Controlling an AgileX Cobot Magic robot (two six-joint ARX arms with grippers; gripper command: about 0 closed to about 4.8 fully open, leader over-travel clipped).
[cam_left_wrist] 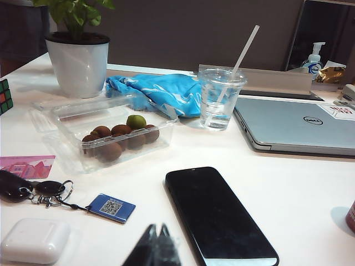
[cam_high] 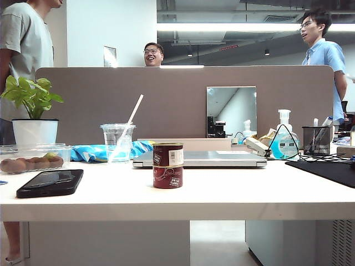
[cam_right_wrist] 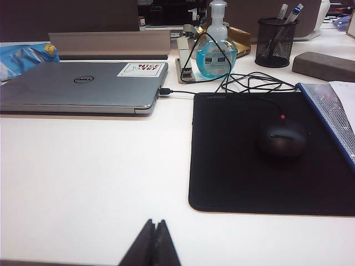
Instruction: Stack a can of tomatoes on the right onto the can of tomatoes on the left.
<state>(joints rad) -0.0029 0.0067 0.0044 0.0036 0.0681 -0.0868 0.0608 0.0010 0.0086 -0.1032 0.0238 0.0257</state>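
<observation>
Both grippers were seen drawn back and pinched together on nothing: the right gripper (cam_right_wrist: 155, 244) raised above tabletop height on the side of the mouse pad (cam_right_wrist: 233, 155), the left gripper (cam_left_wrist: 157, 248) likewise raised on the side of the phone (cam_left_wrist: 219, 216). Neither arm was visible in the exterior view.

The two tomato cans were found already stacked, the upper can (cam_high: 167, 154) resting squarely on the lower can (cam_high: 167, 177), both upright, their long axes vertical and in line. The stack stood midway along the tabletop, just in front of the closed laptop (cam_high: 205, 159), so it lay between the two grippers and away from both. Only a sliver of a red can (cam_left_wrist: 350, 216) was caught at the edge of the left wrist view, beyond the phone; none appeared in the right wrist view. By that sign the left arm was judged perhaps the nearer. The task was judged complete.
</observation>
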